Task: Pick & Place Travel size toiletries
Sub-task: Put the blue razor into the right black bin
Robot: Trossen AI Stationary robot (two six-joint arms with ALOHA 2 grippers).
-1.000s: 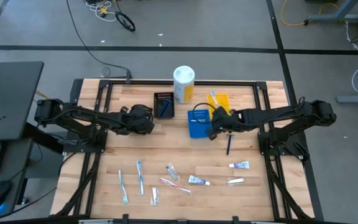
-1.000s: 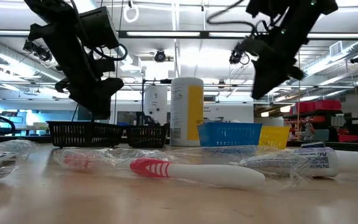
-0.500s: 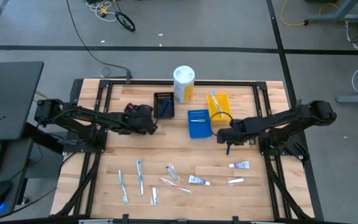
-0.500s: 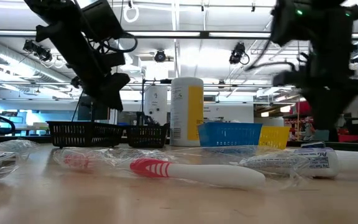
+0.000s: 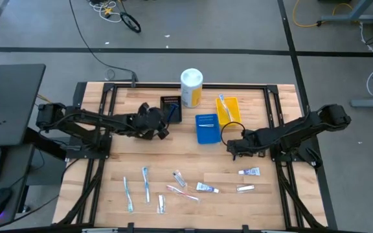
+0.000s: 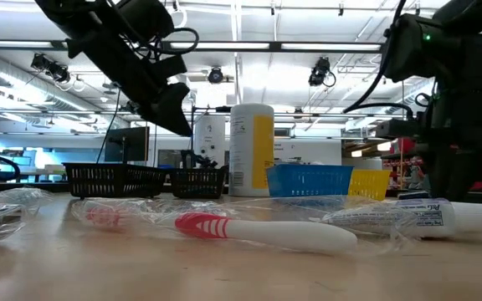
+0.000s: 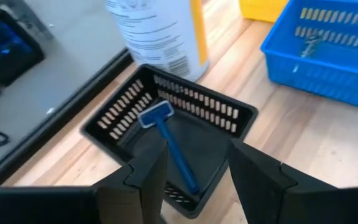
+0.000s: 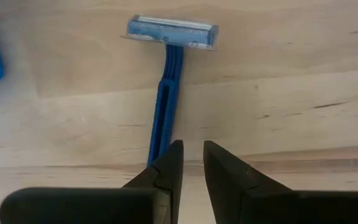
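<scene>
1. On bare wood right of the blue tray [image 5: 206,127]: blue razor [image 8: 168,93], slim ribbed handle, clear-capped head crosswise, lying flat.
2. Just over its handle end: right gripper [image 8: 189,163], fingers slightly parted, gripping nothing.
3. Inside the black tray [image 7: 185,134]: second blue razor [image 7: 169,144], head toward the white-and-yellow canister [image 5: 191,87].
4. Above that tray's near edge: left gripper [image 7: 197,171], fingers partly open, empty.
5. Along the table's front strip: wrapped toothbrushes [image 5: 146,183] in light blue and pink-white, small white tubes [image 5: 249,171] with blue and red print, scattered apart.
6. Beside the blue tray: yellow tray [image 5: 229,109] holding a light-blue item.
</scene>
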